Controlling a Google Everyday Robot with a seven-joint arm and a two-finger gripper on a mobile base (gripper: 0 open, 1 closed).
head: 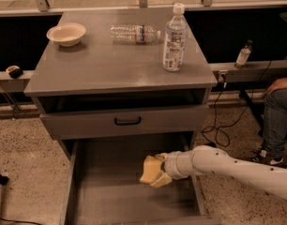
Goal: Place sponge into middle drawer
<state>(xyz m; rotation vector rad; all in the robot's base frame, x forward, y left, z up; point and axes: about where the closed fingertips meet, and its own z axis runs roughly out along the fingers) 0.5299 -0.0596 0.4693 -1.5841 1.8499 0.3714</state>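
The sponge (148, 169) is a yellow foam block held in my gripper (154, 171), which is starting to open. The white arm reaches in from the right. The sponge hangs a little above the flat grey floor of the pulled-out middle drawer (115, 196), over its right half and near the right wall. I cannot tell if it touches the floor. Above it is a shut grey drawer front with a black handle (127, 121).
On the cabinet top stand a white bowl (66, 33), a lying water bottle (134, 33) and an upright water bottle (174, 37). A person's leg (277, 121) and floor cables (223, 125) are to the right. A small bottle (243, 55) stands on the rail behind.
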